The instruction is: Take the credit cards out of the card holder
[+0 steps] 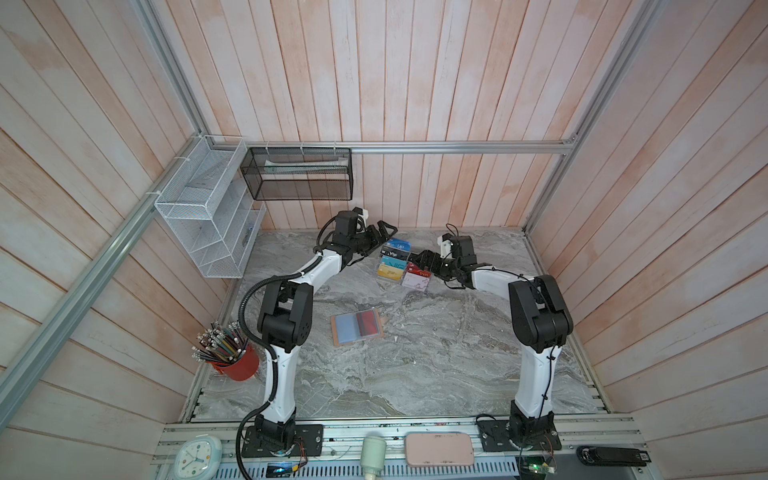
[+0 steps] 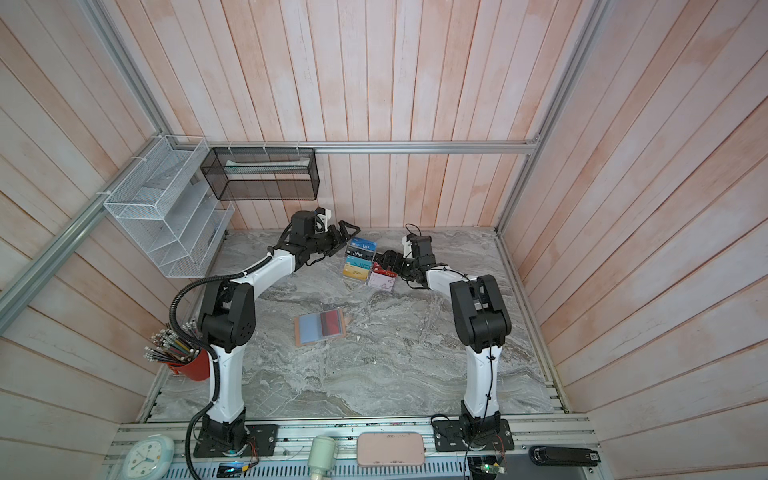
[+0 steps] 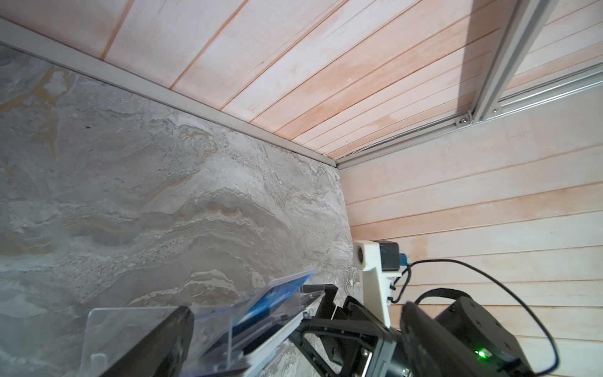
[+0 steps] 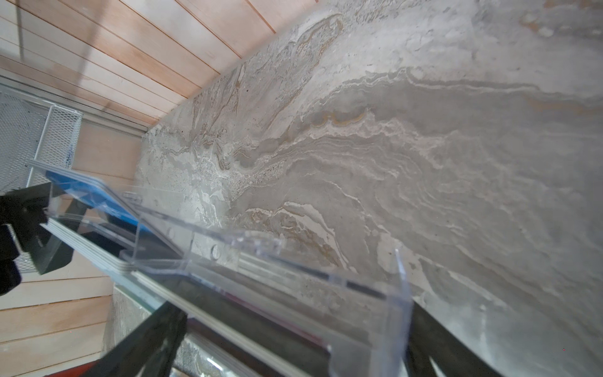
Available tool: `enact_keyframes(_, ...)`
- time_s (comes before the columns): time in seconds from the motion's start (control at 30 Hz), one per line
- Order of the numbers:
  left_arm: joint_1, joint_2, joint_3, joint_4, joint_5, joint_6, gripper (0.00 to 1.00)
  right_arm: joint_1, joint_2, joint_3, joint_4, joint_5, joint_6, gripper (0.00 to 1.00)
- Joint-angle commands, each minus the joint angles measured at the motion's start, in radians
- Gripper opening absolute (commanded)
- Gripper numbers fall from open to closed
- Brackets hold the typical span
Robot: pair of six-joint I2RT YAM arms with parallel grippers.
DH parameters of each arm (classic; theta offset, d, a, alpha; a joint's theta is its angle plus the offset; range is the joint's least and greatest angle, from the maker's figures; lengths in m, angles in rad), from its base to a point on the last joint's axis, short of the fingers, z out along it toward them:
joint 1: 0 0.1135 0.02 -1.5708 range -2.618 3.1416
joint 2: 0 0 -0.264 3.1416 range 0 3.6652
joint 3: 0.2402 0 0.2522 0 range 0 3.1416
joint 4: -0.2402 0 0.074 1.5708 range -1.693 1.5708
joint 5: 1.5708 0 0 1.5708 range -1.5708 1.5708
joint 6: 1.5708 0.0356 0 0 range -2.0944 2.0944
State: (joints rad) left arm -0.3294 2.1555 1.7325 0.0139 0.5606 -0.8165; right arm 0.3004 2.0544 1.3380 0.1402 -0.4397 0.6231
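Nearest to the top camera, on the front rail, lie a pink rounded case and a white clock, both outside the work area and apparently only stored there. Further in, on the grey marbled desk, the card holder lies open and flat with its pockets upward. It is between the two arms and well apart from both claws, and this pose leaves the pockets free to reach from above. One dark red card sits in the half that a top view shows on the right, beside the pale blue lining, so the task is judged as not finished. Both claws are at the far side of the desk, at the clear acrylic rack of coloured cards. The left claw stands with jaws wide at the rack's far corner, and the right claw stands with jaws wide at its right side. In the right wrist view a wall of the rack lies between the two fingers, but whether a finger touches it cannot be told. Probably the rack serves as the place for removed cards, and the next move calls for a return to the holder.
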Motion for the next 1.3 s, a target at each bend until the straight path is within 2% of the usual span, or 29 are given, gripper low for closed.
enact_keyframes(0.0, -0.057, -0.029, 0.032, -0.010, 0.079, -0.024, 1.00, 0.030, 0.009, 0.001, 0.069, -0.091, 0.006, 0.98)
enact_keyframes(0.7, -0.091, -0.015, 0.059, -0.018, 0.075, -0.027, 1.00, 0.024, 0.001, -0.008, 0.075, -0.103, 0.008, 0.98)
enact_keyframes(1.27, -0.060, -0.082, -0.206, 0.104, 0.067, -0.053, 1.00, 0.025, 0.013, 0.031, 0.033, -0.107, -0.019, 0.98)
